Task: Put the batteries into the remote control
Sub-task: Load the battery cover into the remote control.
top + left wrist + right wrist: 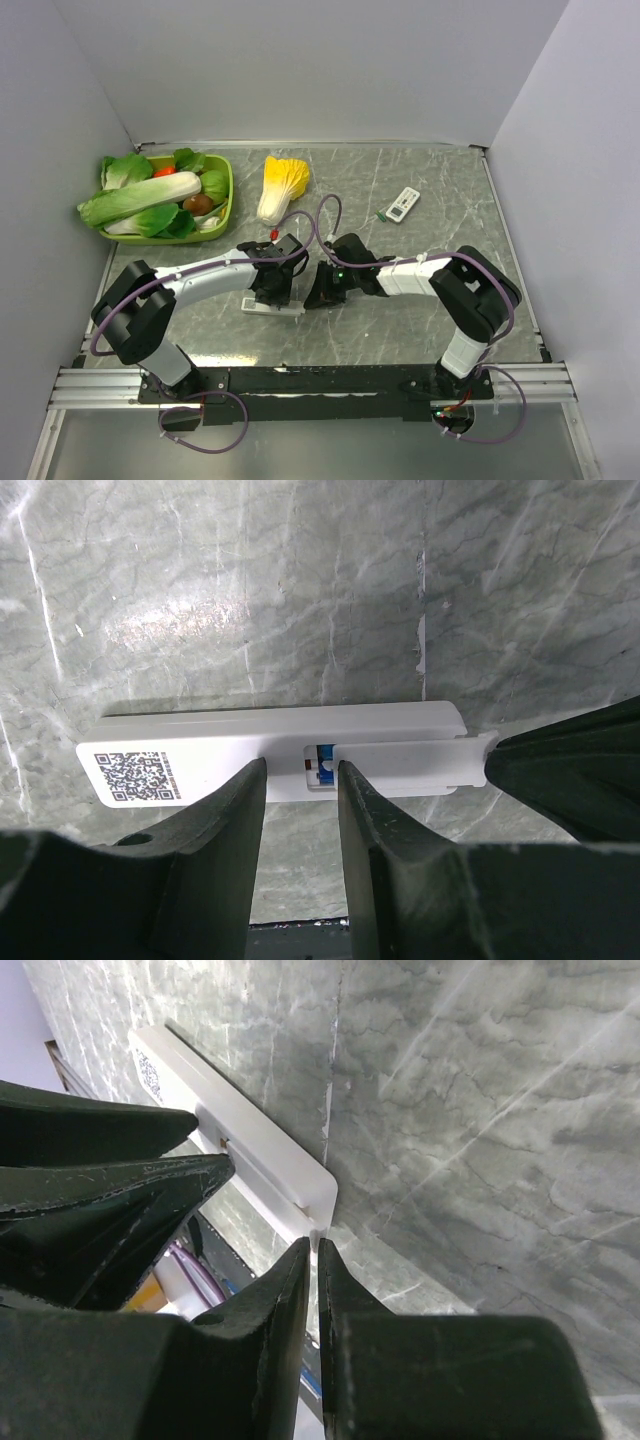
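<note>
top external: two remotes [403, 204] [256, 306]; left end effector [300, 770] ajar, right end effector [315, 1247] nearly closed.

In the top view you get soft, even light from above; the bench [430, 200] is bright and the arms [210, 275] throw only faint shadows. In the left wrist view a pale glare sits on the bench at upper left. The left claw [302, 770] and right claw [312, 1245] look dark and blurred along the bottom of their frames.
</note>
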`<state>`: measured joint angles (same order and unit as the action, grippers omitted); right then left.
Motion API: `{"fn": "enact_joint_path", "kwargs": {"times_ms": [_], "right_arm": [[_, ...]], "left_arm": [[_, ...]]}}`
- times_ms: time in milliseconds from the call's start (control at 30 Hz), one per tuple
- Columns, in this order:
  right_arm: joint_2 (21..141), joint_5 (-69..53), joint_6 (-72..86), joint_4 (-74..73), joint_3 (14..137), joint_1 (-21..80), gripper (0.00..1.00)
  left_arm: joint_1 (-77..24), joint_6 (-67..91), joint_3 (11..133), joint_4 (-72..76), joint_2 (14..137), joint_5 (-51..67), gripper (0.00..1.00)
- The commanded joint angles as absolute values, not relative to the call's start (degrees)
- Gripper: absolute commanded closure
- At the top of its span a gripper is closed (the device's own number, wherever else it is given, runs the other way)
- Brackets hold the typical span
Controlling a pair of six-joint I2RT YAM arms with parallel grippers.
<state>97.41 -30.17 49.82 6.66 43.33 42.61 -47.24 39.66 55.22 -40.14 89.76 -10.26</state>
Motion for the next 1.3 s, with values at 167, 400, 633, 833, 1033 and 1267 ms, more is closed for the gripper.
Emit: {"fn": "enact_joint_path", "kwargs": {"times_ms": [167,400,633,833,1033,1267], "right_arm": [[100.0,-31.8,48.9,7.3,47.7,43.6,0.85],[101.0,-32.2,49.0,7.0,48.3,43.9,0.85],[96.2,-28.2,47.6,4.0,47.6,43.6,0.85],[93.9,-26.0,47.8,1.8,46.0,43.2,0.82],[96.3,-28.5,48.9,4.0,45.5,43.2,0.79],[97.6,-29.7,49.0,5.4,46.1,43.5,0.79]], "left_arm": [[-48.2,39.0,55.3,-39.6,90.8,-9.1,0.60],[-48.2,39.1,55.3,-39.6,90.7,-9.1,0.59],[-48.2,39.0,55.2,-39.8,90.8,-9.4,0.60],[-48.2,38.9,55.3,-39.8,90.7,-9.5,0.60],[-48.2,38.9,54.9,-39.6,90.7,-9.4,0.60],[-48.2,38.9,54.9,-39.5,90.6,-9.1,0.60]]}}
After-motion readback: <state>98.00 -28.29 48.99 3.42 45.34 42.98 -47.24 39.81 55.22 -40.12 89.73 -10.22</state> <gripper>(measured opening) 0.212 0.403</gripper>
